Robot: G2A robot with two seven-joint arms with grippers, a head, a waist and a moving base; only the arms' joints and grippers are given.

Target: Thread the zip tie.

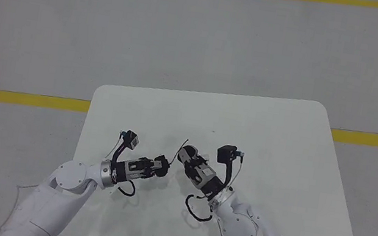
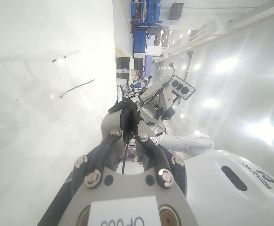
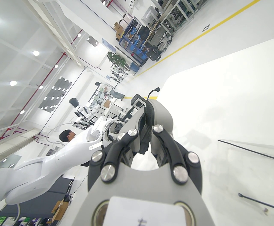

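over the white table [image 1: 283, 133] i'd close the gap between the arms slowly, squaring tail to head before any push. the arms meet tip to tip toward 9 o'clock of its middle, left gripper [image 1: 164, 164] at 8 o'clock of the right gripper [image 1: 186, 154]. both jaws are pinched narrow. the left grips the zip tie [image 1: 181, 148], free end pointing to 1 o'clock. what the right pinches i cannot tell.
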